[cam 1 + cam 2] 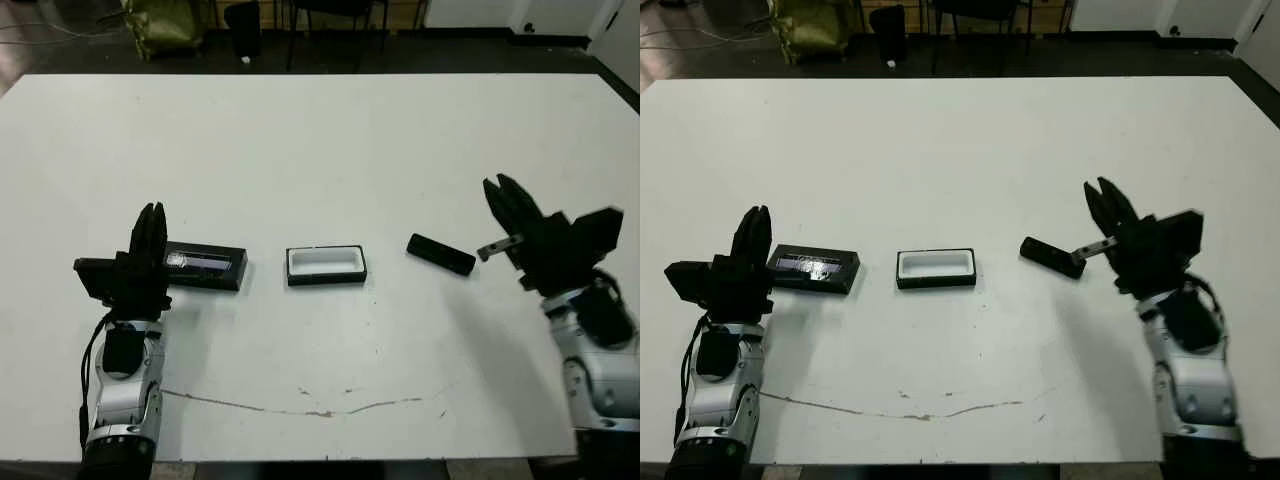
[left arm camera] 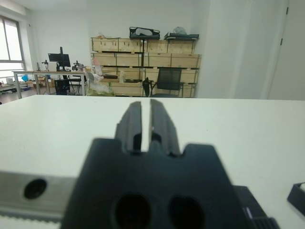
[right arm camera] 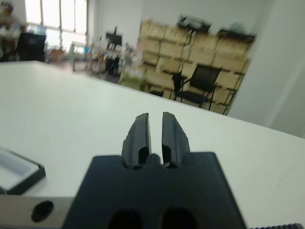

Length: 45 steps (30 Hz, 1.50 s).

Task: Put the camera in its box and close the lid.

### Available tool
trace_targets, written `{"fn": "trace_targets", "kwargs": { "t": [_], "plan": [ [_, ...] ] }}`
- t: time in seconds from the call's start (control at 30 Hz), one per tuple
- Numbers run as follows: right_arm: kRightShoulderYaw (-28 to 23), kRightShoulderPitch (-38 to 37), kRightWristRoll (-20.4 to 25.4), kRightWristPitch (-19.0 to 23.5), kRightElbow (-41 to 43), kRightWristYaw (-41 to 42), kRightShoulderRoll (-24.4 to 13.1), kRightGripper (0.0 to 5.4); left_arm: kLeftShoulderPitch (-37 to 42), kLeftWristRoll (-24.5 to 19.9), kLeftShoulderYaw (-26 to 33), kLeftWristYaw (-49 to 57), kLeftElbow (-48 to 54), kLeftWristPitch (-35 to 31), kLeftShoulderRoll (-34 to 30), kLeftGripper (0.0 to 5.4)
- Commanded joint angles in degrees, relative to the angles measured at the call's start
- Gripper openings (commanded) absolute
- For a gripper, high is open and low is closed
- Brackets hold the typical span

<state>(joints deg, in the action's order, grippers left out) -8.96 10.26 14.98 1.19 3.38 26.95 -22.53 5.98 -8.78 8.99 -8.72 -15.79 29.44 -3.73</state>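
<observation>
The camera (image 1: 441, 254), a slim black bar, lies flat on the white table right of centre. The box (image 1: 326, 265), a shallow black tray with white lining, sits open at the middle, and a corner of it shows in the right wrist view (image 3: 19, 168). The lid (image 1: 206, 267), black with a glossy strip, lies left of the box. My left gripper (image 1: 151, 211) stands just left of the lid, fingers close together and holding nothing. My right gripper (image 1: 498, 184) hovers to the right of the camera, also shut and apart from it.
A thin brownish crack line (image 1: 320, 409) runs across the table near the front edge. Beyond the far edge stand a yellow-green bag (image 1: 165, 22) and dark chair legs (image 1: 330, 25). Bare white table (image 1: 320, 150) stretches behind the three objects.
</observation>
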Motion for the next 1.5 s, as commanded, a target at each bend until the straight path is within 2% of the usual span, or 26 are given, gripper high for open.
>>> {"fn": "trace_targets", "kwargs": {
  "t": [0.03, 0.13, 0.33, 0.53, 0.63, 0.77, 0.9, 1.1, 1.5],
  "plan": [
    [0.1, 1.7, 0.0, 4.4, -1.9, 2.7, -3.7, 0.57, -1.3, -0.1, 0.0, -0.2, -1.6, -0.2, 0.1, 0.00],
    [0.7, 4.0, 0.0, 6.6, -4.6, 5.9, -6.2, 1.25, -1.4, 0.3, 0.0, 0.1, -1.5, -0.2, 0.0, 0.00],
    [3.0, 8.5, -0.2, 7.8, -12.0, 13.2, -9.1, 2.60, -1.8, -0.1, 0.1, -0.2, -1.3, -0.2, 0.0, 0.00],
    [5.1, 11.4, -0.8, 6.0, -17.8, 20.4, -10.3, 3.89, -2.0, -0.8, 0.3, -1.2, -1.3, 0.0, -0.2, 0.00],
    [5.6, 12.9, -0.4, 6.7, -20.4, 22.9, -10.3, 4.56, -2.0, -1.0, 0.4, -1.3, -1.3, -0.2, -0.2, 0.00],
    [6.2, 14.8, -0.1, 5.2, -24.6, 27.1, -10.1, 5.38, -2.3, 0.0, 0.2, -0.4, -0.8, -0.9, -0.2, 0.00],
    [6.2, 16.4, 1.3, 6.4, -28.2, 31.4, -9.9, 5.38, -2.1, -0.6, 0.3, -1.3, -1.7, -0.1, -0.3, 0.00],
    [5.9, 19.1, 2.6, 5.6, -34.7, 38.0, -9.7, 5.38, -2.0, -0.8, 0.5, -1.6, -1.9, 0.0, -0.3, 0.00],
    [6.7, 22.5, 1.0, 2.4, -42.7, 41.7, -8.5, 5.38, -1.8, -0.5, 0.7, -1.9, -3.3, 1.2, -0.9, 0.00]
  ]
}}
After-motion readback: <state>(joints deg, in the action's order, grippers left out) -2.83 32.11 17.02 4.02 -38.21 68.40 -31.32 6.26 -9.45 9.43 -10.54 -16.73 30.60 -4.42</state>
